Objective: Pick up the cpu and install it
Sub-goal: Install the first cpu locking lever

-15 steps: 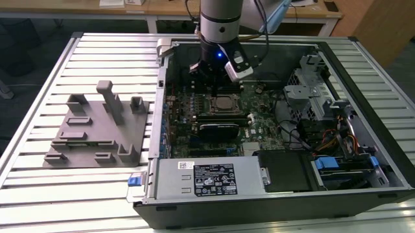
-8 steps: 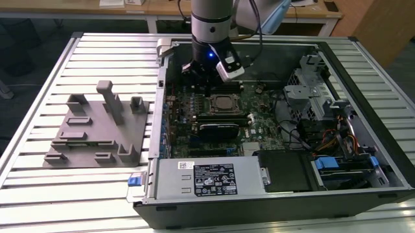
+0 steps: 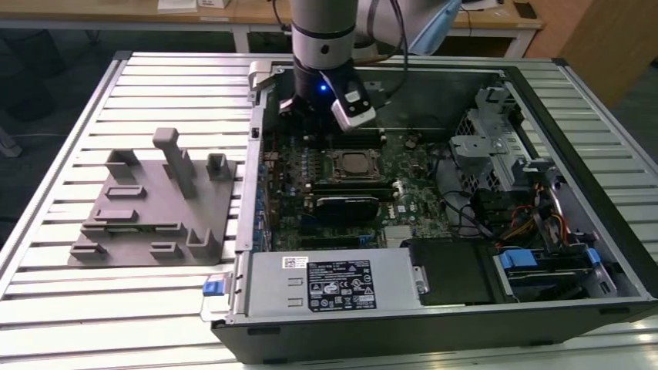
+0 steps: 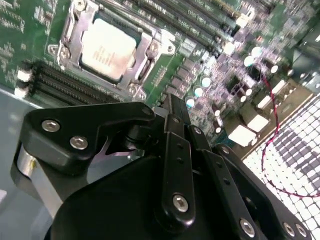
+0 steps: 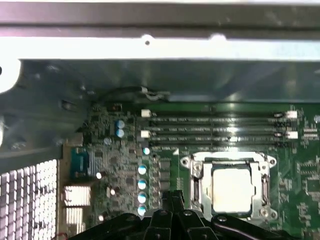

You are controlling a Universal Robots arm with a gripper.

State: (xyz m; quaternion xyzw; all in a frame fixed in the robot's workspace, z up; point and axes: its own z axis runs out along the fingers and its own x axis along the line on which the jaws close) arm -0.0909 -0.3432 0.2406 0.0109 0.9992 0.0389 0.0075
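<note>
While the cpu [image 4: 107, 49] sits seated in the motherboard socket [image 5: 192, 186] inside the open computer case [image 3: 575, 116], the gripper [image 4: 172, 107] hovers just beside it, jaws clenched, holding nothing.

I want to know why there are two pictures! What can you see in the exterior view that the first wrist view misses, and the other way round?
The exterior view alone shows the grey fixture block on the slatted table, the whole computer case and the robot arm. The first wrist view alone shows a metal grille up close. Both show the cpu sitting in its socket, and the memory slots beside it.
</note>
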